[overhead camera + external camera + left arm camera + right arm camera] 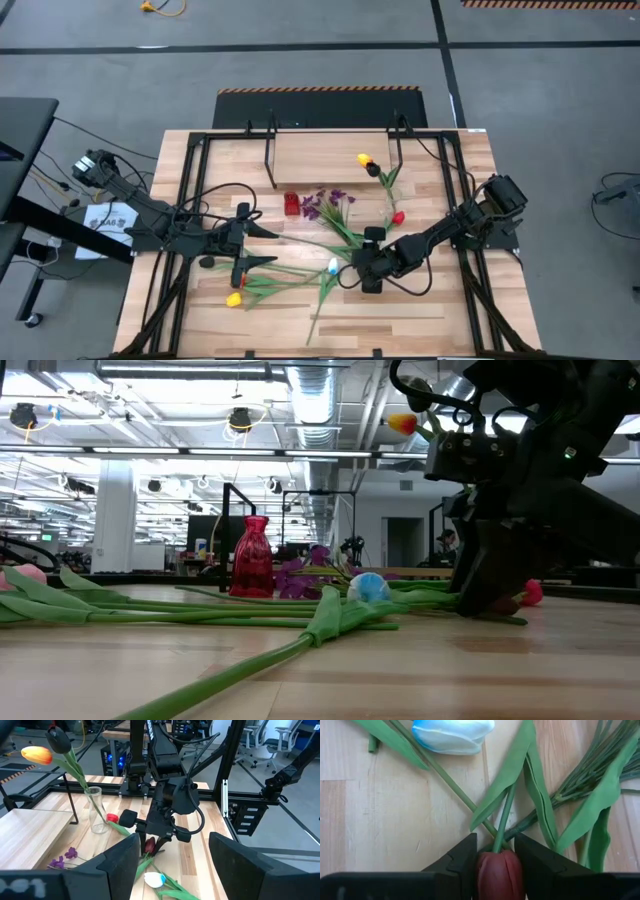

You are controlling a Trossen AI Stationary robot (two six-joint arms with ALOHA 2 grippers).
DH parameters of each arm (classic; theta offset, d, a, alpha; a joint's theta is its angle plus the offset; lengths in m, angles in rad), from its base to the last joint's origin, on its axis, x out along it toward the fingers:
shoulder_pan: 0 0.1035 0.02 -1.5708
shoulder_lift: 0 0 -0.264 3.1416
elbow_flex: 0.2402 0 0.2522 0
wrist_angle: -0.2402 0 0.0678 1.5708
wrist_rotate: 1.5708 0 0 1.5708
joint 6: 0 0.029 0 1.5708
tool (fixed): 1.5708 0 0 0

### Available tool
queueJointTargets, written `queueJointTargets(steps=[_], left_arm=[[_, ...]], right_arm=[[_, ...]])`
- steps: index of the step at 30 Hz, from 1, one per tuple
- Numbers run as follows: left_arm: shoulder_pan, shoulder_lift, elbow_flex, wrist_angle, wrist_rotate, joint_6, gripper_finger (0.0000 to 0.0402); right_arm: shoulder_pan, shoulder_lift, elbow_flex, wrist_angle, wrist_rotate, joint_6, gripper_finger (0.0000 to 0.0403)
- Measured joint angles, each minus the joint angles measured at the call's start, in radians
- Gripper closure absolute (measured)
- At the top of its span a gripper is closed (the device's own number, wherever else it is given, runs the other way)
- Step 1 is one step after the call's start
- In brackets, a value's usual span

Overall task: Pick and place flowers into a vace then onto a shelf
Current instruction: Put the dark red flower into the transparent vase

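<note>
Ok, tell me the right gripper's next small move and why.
Probably lift straight up a little. The right gripper has its fingers against both sides of a dark red tulip lying on the table, with its stem crossing other stems and leaves; a short lift would test the grip before heading toward the glass vase.

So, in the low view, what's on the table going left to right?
Pink tulip → red vase → purple sprig → white tulip → right gripper, down over a dark red tulip.
</note>
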Motion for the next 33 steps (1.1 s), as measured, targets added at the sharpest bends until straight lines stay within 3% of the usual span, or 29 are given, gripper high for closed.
queueJointTargets(steps=[19, 33], left_arm=[[0.000, 0.000, 0.000, 0.000, 0.000, 0.000, 0.0171], [0.000, 0.000, 0.000, 0.000, 0.000, 0.000, 0.0171]], right_arm=[[-0.002, -0.069, 0.000, -0.009, 0.006, -0.009, 0.0288], [-0.001, -0.069, 0.008, -0.021, 0.015, -0.008, 0.0340]])
